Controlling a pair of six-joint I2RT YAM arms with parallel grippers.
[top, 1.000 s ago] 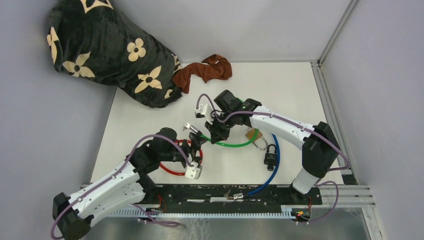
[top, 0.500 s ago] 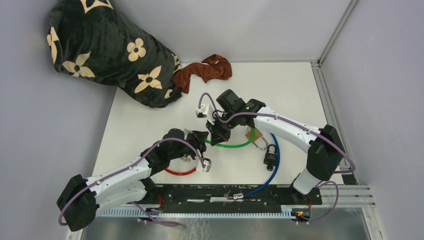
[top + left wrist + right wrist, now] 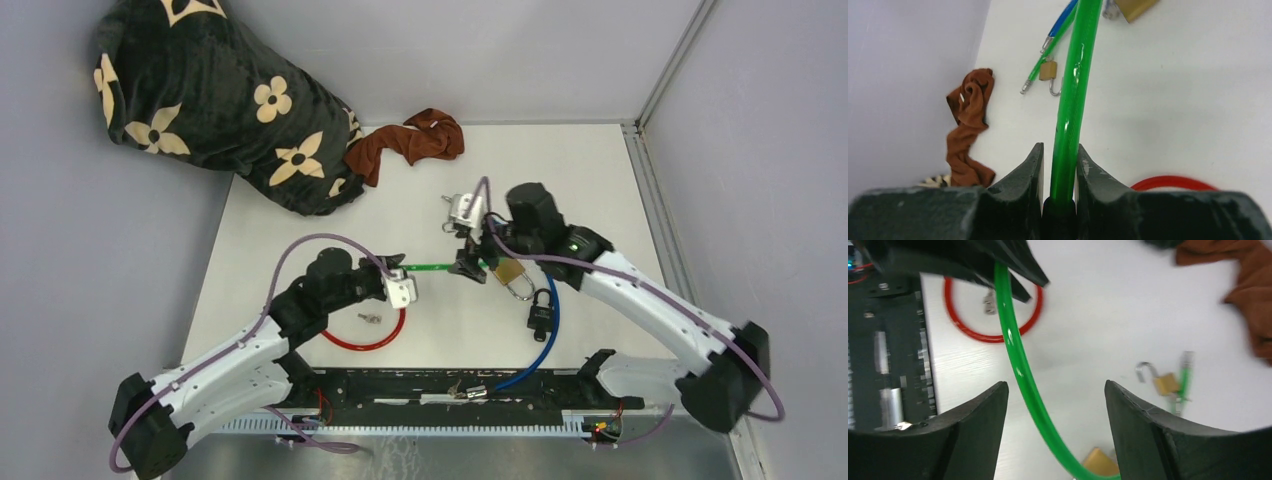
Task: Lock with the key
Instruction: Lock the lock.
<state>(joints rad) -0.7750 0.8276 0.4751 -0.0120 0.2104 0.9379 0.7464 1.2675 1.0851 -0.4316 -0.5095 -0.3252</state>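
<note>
My left gripper (image 3: pixel 402 272) (image 3: pixel 1059 155) is shut on one end of the green cable (image 3: pixel 432 268) (image 3: pixel 1072 100), which runs straight out from between its jaws. My right gripper (image 3: pixel 470 266) (image 3: pixel 1055 390) stands open over the cable (image 3: pixel 1015 357), which passes between its fingers untouched. A brass padlock (image 3: pixel 508 271) lies just right of it. The key (image 3: pixel 372 318) (image 3: pixel 989 304) lies inside the red cable ring (image 3: pixel 365 338) (image 3: pixel 993 315). A small brass padlock (image 3: pixel 1049 71) (image 3: pixel 1164 383) with an open shackle lies farther back.
A black padlock (image 3: pixel 541 310) sits on the blue cable (image 3: pixel 545 335). A brown cloth (image 3: pixel 410 140) and a black flowered bundle (image 3: pixel 215 100) lie at the back left. More keys (image 3: pixel 470 392) rest on the black rail at the near edge.
My right gripper has opened, let go of the green cable and drawn back to the right. My left gripper has shut on the cable's end and pulled it straight.
</note>
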